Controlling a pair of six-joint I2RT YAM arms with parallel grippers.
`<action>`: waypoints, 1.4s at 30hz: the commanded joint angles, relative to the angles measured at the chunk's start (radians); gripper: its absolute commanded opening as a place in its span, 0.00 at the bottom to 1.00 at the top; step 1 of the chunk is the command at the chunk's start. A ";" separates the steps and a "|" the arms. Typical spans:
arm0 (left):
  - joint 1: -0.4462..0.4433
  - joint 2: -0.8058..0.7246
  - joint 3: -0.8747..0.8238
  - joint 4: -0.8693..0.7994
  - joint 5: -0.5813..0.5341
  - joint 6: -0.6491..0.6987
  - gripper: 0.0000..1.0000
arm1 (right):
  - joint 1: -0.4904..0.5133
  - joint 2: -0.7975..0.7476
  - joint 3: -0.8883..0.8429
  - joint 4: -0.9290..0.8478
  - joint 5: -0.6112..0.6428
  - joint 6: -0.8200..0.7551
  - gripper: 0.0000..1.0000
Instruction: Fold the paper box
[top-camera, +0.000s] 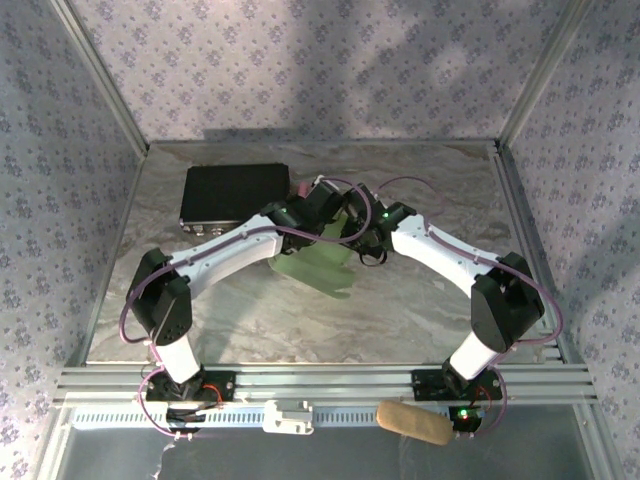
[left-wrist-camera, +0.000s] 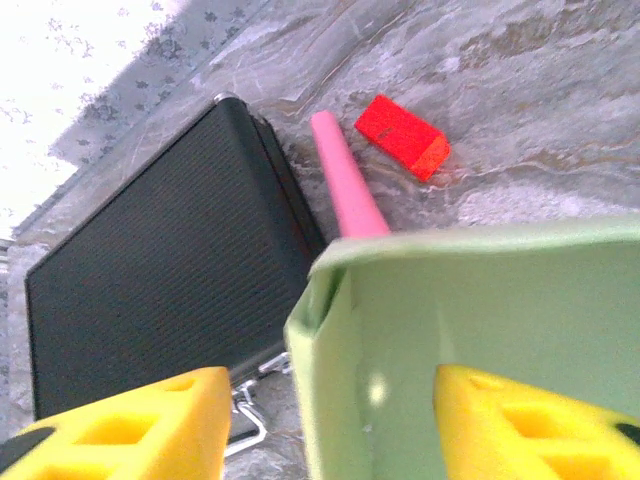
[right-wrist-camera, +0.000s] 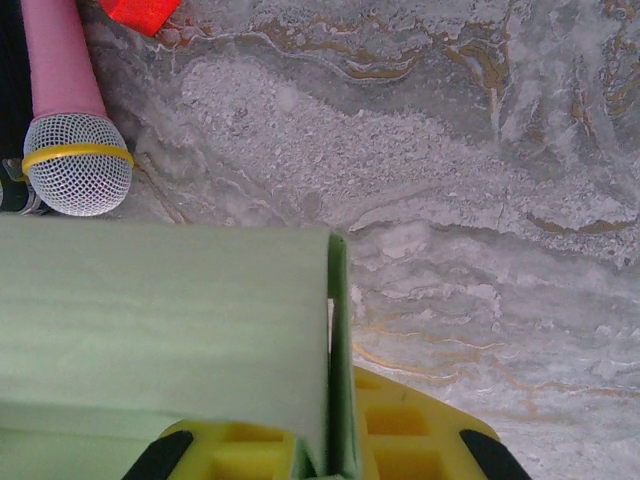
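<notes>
The half-formed paper box (top-camera: 318, 262) is just beside the black box (top-camera: 235, 195). The right end effector (right-wrist-camera: 335, 455) is clamped on an upright panel, probably steadying it. The left end effector (left-wrist-camera: 320, 425) stands apart astride a corner wall, likely ready to pinch a crease.

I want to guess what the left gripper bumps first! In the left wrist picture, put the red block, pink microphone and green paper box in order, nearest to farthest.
1. The paper box: nearest, its wall stands between the fingers of the left gripper.
2. The pink microphone: just beyond the box's top edge, in the middle.
3. The red block: farthest, up on the table to the microphone's right.
</notes>
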 joint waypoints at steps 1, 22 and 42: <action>-0.033 -0.075 0.068 -0.119 0.012 -0.089 0.62 | -0.005 -0.027 -0.014 -0.012 0.025 0.020 0.00; -0.310 -0.414 -0.142 -0.507 0.066 -1.307 0.56 | -0.052 -0.051 -0.171 0.094 0.002 0.248 0.00; -0.334 -0.220 -0.127 -0.398 0.086 -1.475 0.20 | -0.056 -0.087 -0.250 0.137 -0.013 0.296 0.00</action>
